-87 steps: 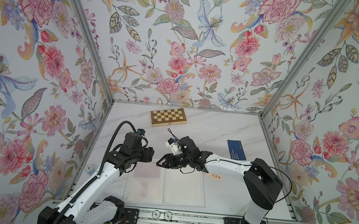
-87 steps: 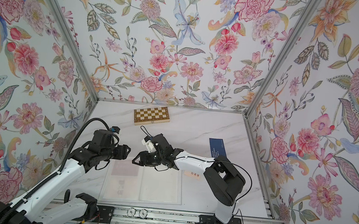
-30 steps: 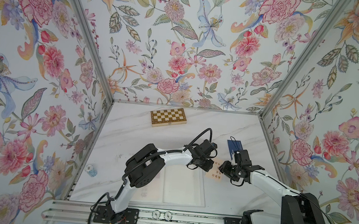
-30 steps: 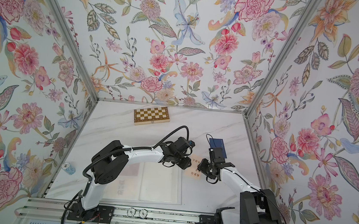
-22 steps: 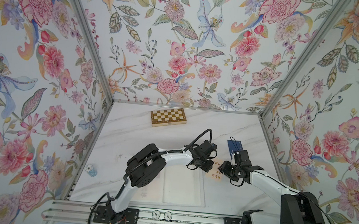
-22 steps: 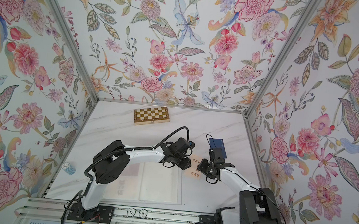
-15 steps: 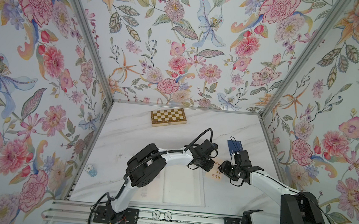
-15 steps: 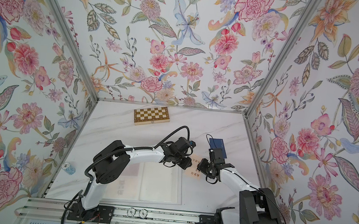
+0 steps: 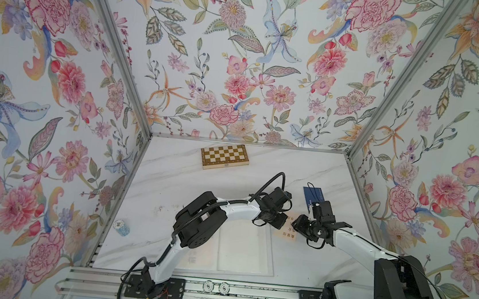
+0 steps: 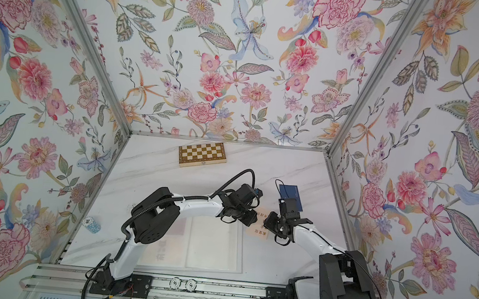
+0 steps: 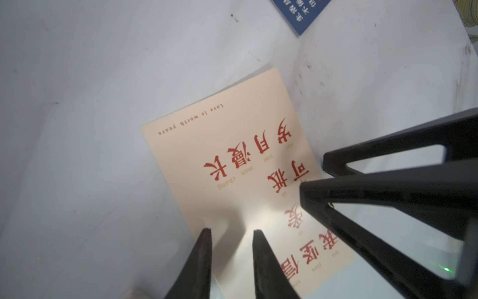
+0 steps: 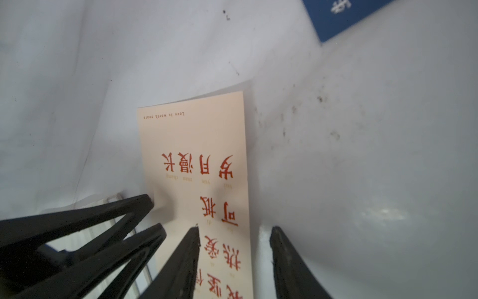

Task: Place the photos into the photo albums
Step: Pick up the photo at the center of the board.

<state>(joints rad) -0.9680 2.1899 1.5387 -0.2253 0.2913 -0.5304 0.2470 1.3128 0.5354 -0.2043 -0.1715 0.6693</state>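
**Picking up the cream photo**

Your left end effector is open just a little, tips at one long edge of the cream photo. Your right end effector is open wider, over the other long edge. Neither holds it yet, I think. The photo lies on the tabletop, just beside the open photo album. Next, pinch an edge, lift, and slide it into a sleeve.

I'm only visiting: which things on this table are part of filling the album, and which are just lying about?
For the job:
- cream card with red Chinese text, between the two grippers
- navy card
- open photo album

Just lying about:
- chessboard box at the back
- blue-and-white chip stack by the side wall
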